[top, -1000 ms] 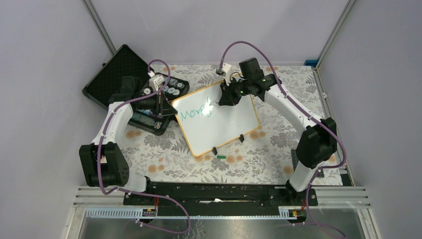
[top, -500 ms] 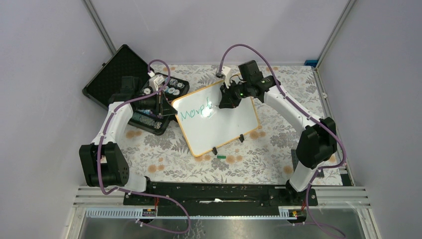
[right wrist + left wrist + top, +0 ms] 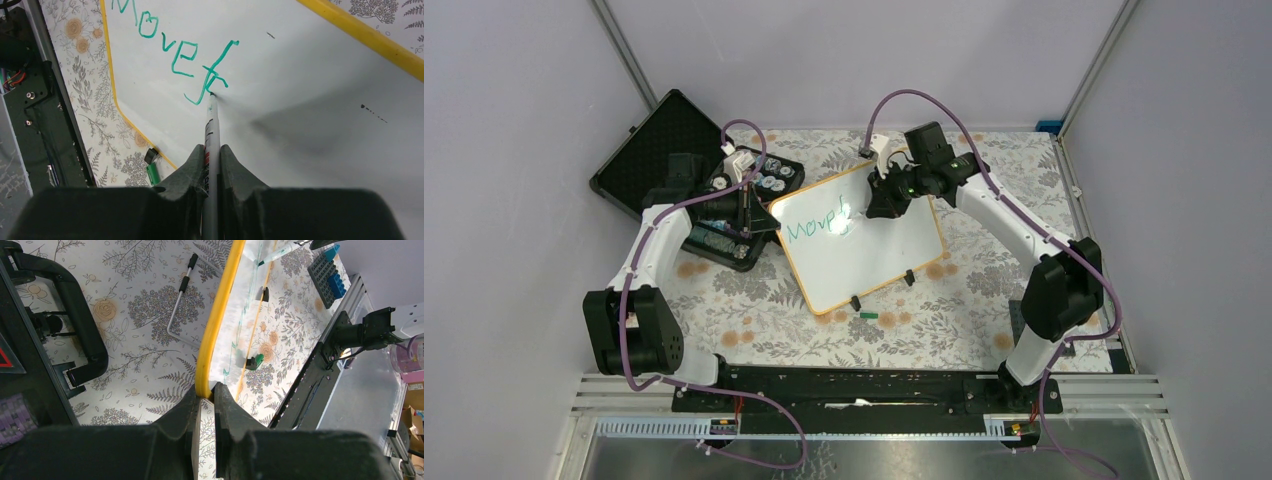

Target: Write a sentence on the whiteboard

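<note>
The whiteboard [image 3: 874, 262] sits askew in the middle of the flowered tablecloth [image 3: 984, 310]. The sentence [image 3: 170, 52], in green, reads "Move" and then an "f" so far. The marker [image 3: 211, 122] has its tip touching the board on a new letter begun just right of that "f". The right gripper [image 3: 212, 150] is clenched around the marker's barrel. The left gripper [image 3: 205, 396] is clamped tight on the board's yellow rim at its left corner. A green cap [image 3: 868, 315] lies on the cloth just beside the board's near edge. To the left stands an open black case [image 3: 654, 145]. Its tray [image 3: 759, 180] holds small round pieces, partly hidden by the left arm and too small to name.
</note>
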